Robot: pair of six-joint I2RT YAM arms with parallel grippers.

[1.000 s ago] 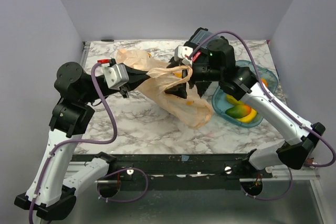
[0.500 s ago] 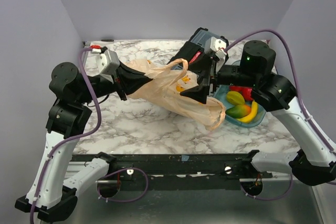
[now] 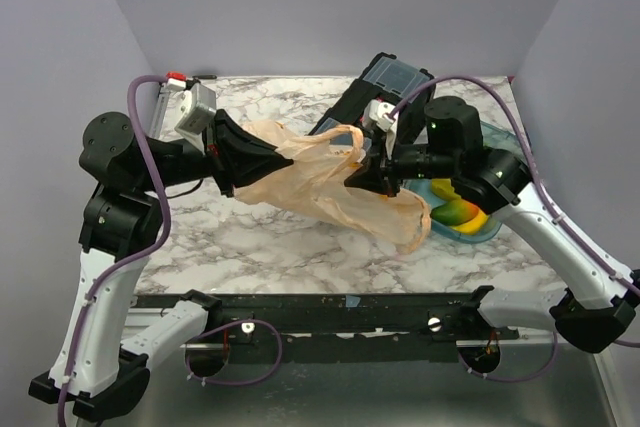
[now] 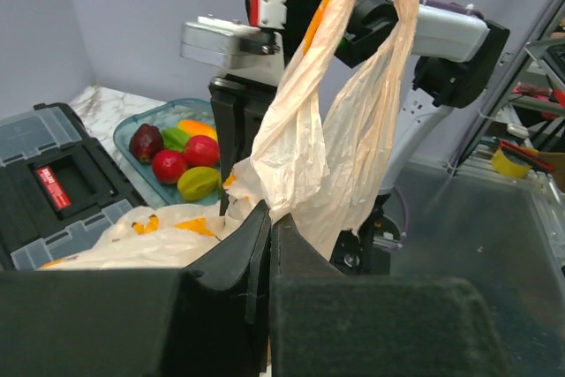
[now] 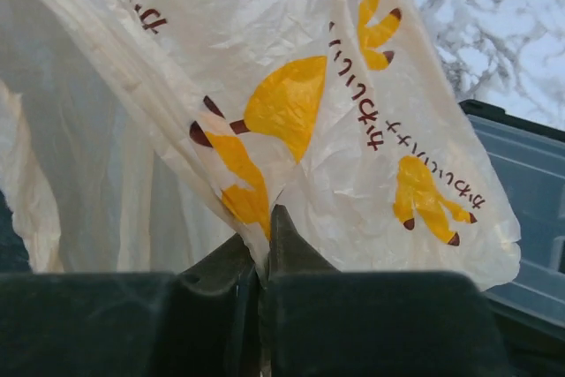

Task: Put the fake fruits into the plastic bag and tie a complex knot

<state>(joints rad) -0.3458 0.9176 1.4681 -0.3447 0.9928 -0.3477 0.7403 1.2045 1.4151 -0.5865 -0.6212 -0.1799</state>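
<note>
Grey-veined white marble tabletop (image 3: 250,237), lilac walls (image 3: 330,7). Held aloft just left of translucent blue oval tray (image 3: 487,234): thin peach plastic bag (image 3: 330,182), left gripper (image 4: 267,218) and right gripper (image 5: 265,218) each clamped on it. Glossy toy fruits (image 3: 455,212) in that tray.

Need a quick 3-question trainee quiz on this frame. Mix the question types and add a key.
1. True or false: the left gripper and the right gripper are each shut on the plastic bag.
2. Where do the fake fruits show in the left wrist view? A) in the blue tray; B) held by the left gripper; C) held by the right gripper.
3. Short answer: name the black, clear-lidded thing behind the bag in the top view.

Key: 1 true; 2 A; 3 the toolbox.
</note>
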